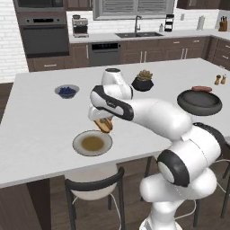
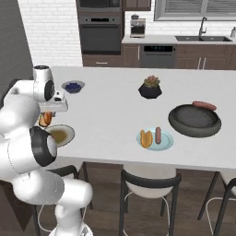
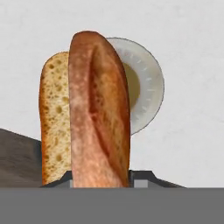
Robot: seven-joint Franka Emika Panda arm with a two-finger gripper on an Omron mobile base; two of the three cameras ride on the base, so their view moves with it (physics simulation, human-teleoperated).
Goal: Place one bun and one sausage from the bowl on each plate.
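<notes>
My gripper is shut on an orange-tan bun, held a little above the far edge of the grey-rimmed plate with a brownish centre. In the hand view the bun stands between my fingertips with that plate behind it. The light blue plate carries another bun and a sausage side by side. A second sausage lies on the far rim of the dark bowl, at the counter's right.
A small bowl of blue berries and a black plant pot stand farther back on the white counter. Two small shakers sit at the right edge. Stools line the near counter edge.
</notes>
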